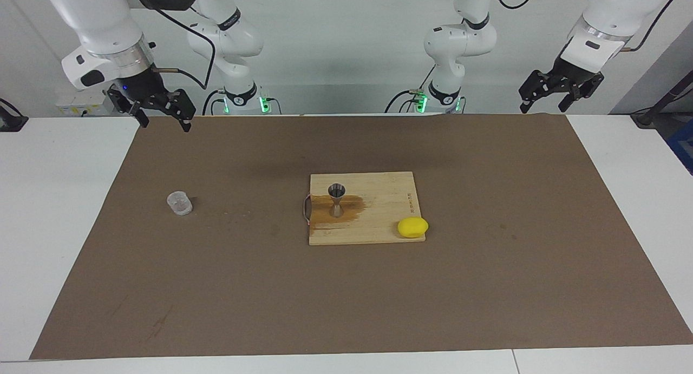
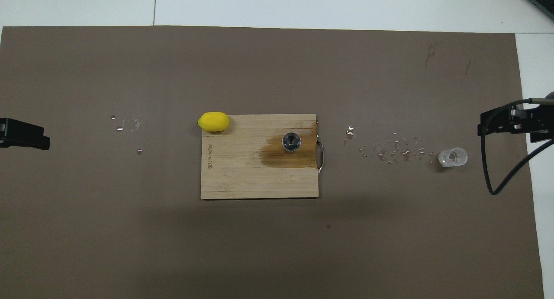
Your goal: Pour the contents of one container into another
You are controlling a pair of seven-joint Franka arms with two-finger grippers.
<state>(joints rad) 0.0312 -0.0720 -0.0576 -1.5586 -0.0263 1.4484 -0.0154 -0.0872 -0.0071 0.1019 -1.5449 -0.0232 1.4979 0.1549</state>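
Clear cup (image 1: 179,203) stands on the mat toward my right arm's end, jigger (image 1: 337,199) on the board (image 1: 379,230). Right gripper (image 1: 161,116) and left gripper (image 1: 545,99) raised, agape, empty. Cup probably light, slick, crushable: pinch mid-wall gently.

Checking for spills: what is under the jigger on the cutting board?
The jigger stands upright on a dark wet patch of the cutting board, at its handle end. Its foot covers the wood directly beneath. Whether it holds liquid cannot be told.
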